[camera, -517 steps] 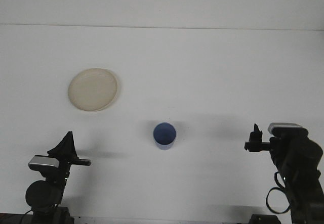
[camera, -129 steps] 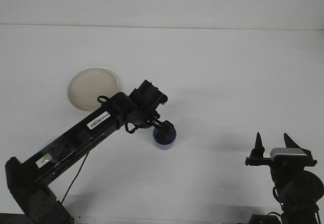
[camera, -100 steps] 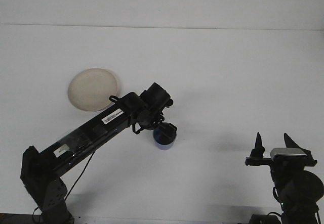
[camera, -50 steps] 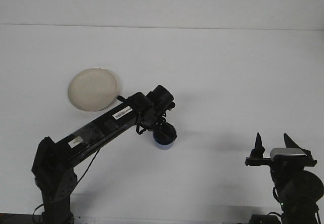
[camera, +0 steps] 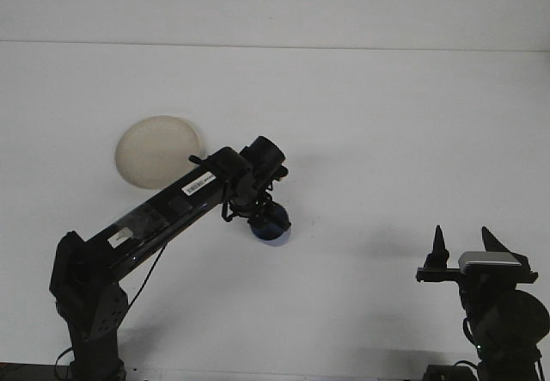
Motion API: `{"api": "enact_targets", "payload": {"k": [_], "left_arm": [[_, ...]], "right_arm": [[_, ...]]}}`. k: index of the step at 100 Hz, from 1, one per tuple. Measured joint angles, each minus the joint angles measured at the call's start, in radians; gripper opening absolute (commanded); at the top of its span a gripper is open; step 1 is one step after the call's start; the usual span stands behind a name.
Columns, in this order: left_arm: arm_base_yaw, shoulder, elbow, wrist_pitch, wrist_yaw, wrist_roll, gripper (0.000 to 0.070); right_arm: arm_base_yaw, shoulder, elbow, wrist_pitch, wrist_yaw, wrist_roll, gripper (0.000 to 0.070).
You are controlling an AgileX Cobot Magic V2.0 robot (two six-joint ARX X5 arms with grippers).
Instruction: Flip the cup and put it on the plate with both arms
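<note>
A: Where's the cup [camera: 271, 224]?
B: Pinched in the left gripper [camera: 265, 219], mid-table, at 4 o'clock from the plate [camera: 155, 150]. Its contents can't be seen; the plate is bare.
A: Changes?
B: Half a second ago it sat lower and further right. The right gripper [camera: 461, 242], fingers spread, hasn't moved.

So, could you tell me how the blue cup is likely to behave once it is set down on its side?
The cup looks round-walled, so on its side it would probably roll across the flat table. It appears small and probably light, since the left gripper alone seems to carry it. Its smooth-looking wall might slip in a loose grip.
</note>
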Motion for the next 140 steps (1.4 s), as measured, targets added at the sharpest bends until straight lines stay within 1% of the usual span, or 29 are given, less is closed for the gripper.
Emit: {"api": "enact_targets", "payload": {"k": [7,22,27,40,54,75,91,118,140], "left_arm": [[0.043,-0.021,0.048,-0.038,-0.011,0.006,0.0005],[0.164,-0.068,0.213,-0.109,-0.099,0.015,0.0005],[0.214,-0.071,0.274,-0.122,-0.111,0.021,0.0005],[0.352,-0.072,0.366,-0.117,-0.116,0.035,0.0005],[0.491,-0.054,0.375,-0.139,-0.122,0.037,0.0005],[0.622,0.073,0.375,-0.147,-0.124,0.036,0.0005],[0.659,0.130,0.375,-0.142,-0.124,0.035,0.0005],[0.660,0.200,0.375,-0.102,-0.124,0.035,0.0005],[0.660,0.224,0.375,-0.101,-0.123,0.036,0.0012]], "right_arm": [[0.000,0.000,0.000,0.000,0.000,0.000,0.0532],[0.000,0.000,0.000,0.000,0.000,0.000,0.0532],[0.000,0.000,0.000,0.000,0.000,0.000,0.0532],[0.000,0.000,0.000,0.000,0.000,0.000,0.0532],[0.000,0.000,0.000,0.000,0.000,0.000,0.0532],[0.000,0.000,0.000,0.000,0.000,0.000,0.0532],[0.000,0.000,0.000,0.000,0.000,0.000,0.0532],[0.000,0.000,0.000,0.000,0.000,0.000,0.0532],[0.000,0.000,0.000,0.000,0.000,0.000,0.0532]]}}
